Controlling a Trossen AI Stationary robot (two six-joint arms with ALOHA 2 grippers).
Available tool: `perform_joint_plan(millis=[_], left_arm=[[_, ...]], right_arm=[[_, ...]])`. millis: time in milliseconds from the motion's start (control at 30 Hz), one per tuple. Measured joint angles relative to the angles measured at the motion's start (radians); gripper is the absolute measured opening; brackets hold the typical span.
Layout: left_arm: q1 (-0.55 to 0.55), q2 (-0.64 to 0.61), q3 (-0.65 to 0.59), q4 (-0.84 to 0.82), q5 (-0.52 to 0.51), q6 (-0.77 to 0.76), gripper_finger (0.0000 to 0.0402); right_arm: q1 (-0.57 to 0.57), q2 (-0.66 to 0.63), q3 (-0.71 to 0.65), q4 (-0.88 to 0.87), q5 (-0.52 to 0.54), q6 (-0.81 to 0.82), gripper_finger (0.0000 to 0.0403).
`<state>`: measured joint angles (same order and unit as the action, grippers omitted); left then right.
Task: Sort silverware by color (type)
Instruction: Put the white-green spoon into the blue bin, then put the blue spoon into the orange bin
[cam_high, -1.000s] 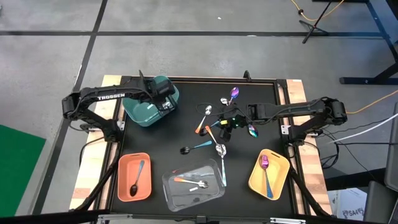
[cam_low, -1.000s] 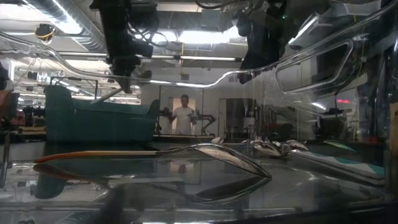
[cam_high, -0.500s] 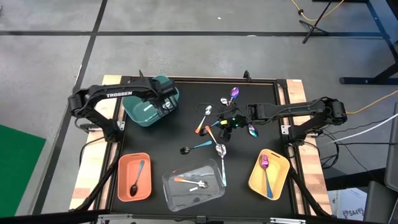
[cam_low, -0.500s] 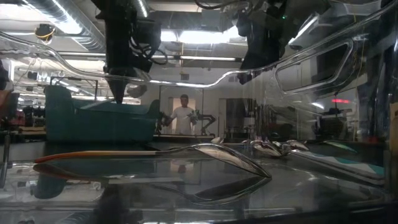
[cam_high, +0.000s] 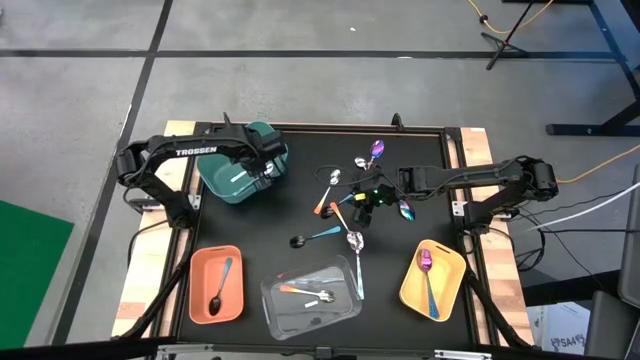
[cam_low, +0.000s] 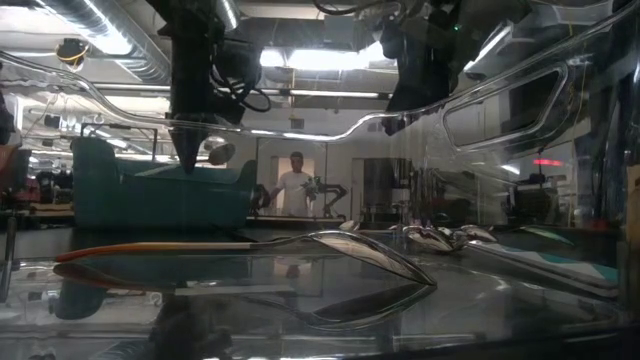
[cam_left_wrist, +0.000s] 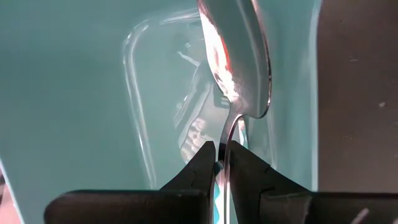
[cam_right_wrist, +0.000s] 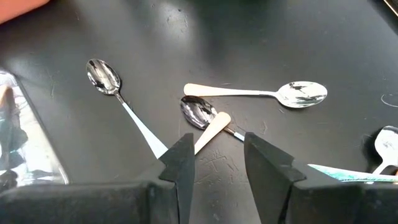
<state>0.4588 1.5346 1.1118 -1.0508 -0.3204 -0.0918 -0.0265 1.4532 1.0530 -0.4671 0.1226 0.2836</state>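
Note:
My left gripper (cam_high: 262, 170) hangs over the teal bin (cam_high: 225, 182), shut on a silver-bowled spoon (cam_left_wrist: 236, 62); the low view shows its fingers (cam_low: 190, 150) just above the bin's wall (cam_low: 150, 195). My right gripper (cam_high: 365, 196) is open and hovers over the loose spoons (cam_high: 345, 205) lying flat on the black mat. Its fingers stand on either side of a pale-handled spoon (cam_right_wrist: 208, 124) without touching it. A purple-bowled spoon (cam_high: 377, 150) lies farther back. My left gripper pinches the spoon's thin neck (cam_left_wrist: 222, 158) just behind the bowl, between its two fingertips, coming from above and pointing down. The bowl (cam_low: 220, 152) sticks out past the fingertips. The spoon is lifted clear, over the inside of the teal bin (cam_left_wrist: 74, 93).
Along the near edge stand a salmon bin (cam_high: 198, 262) with a black spoon, a clear bin (cam_high: 280, 318) with orange-handled spoons, and a yellow bin (cam_high: 410, 290) with a purple-bowled spoon. A person (cam_low: 296, 185) stands in the room beyond the table.
My left gripper has moved down toward the teal bin and a little toward the near edge, still shut on the spoon, which has come down with it.

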Motion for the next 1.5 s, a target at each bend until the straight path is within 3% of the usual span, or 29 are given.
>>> perform_joint_plan(millis=[533,867,1267,1500], left_arm=[[0.028,0.097,0.000,0.012,-0.005,0.128,0.0025],[0.028,0.127,0.000,0.016,-0.005,0.129,0.0026],[0.028,0.127,0.000,0.021,-0.003,0.127,0.0104],[0.027,0.127,0.000,0.021,-0.003,0.128,0.0119]], right_arm=[[0.000,0.000,0.000,0.005,0.000,0.000,0.0127],[0.000,0.000,0.000,0.005,0.000,0.000,0.0127],[0.000,0.000,0.000,0.005,0.000,0.000,0.0127],[0.000,0.000,0.000,0.005,0.000,-0.001,0.0127]])
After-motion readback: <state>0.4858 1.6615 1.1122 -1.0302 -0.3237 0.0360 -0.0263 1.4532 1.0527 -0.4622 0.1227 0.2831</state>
